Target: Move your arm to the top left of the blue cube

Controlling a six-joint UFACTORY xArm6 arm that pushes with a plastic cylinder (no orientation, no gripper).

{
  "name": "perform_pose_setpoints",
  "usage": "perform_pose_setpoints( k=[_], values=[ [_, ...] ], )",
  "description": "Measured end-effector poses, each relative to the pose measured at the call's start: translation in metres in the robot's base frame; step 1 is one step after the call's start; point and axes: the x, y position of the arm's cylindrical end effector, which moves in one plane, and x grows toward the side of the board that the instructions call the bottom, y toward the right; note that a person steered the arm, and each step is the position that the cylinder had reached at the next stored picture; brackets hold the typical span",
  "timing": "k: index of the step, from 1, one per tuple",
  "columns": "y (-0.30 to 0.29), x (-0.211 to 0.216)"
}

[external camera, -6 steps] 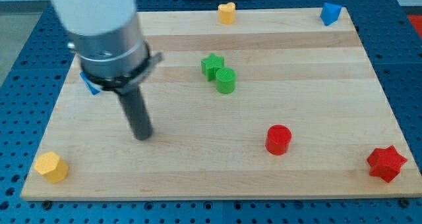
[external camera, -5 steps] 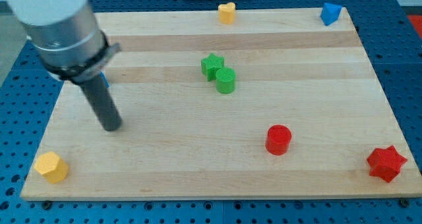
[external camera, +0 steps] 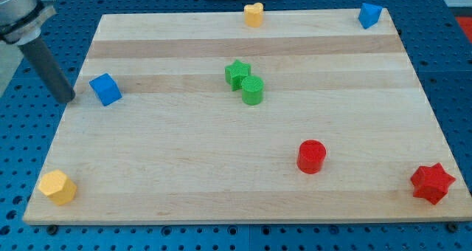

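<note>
The blue cube point(external camera: 105, 88) sits near the left edge of the wooden board point(external camera: 243, 184). My dark rod comes down from the view's top left, and my tip point(external camera: 67, 98) is just off the board's left edge, to the left of the blue cube and level with it, with a small gap between them.
A green star point(external camera: 237, 73) and a green cylinder point(external camera: 253, 91) touch near the middle. A red cylinder point(external camera: 311, 156) and a red star point(external camera: 432, 183) lie lower right. A yellow block point(external camera: 57, 187) is bottom left, a yellow heart point(external camera: 254, 14) top centre, another blue block point(external camera: 369, 15) top right.
My tip has moved left and up, from the board's lower left area to beyond its left edge. The arm no longer hides the blue cube. No block has moved.
</note>
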Motion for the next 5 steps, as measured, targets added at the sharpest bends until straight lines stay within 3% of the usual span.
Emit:
perform_pose_setpoints(
  k=[1, 2, 5],
  values=[
    [0.0, -0.04],
    [0.0, -0.051],
    [0.024, -0.038]
  ],
)
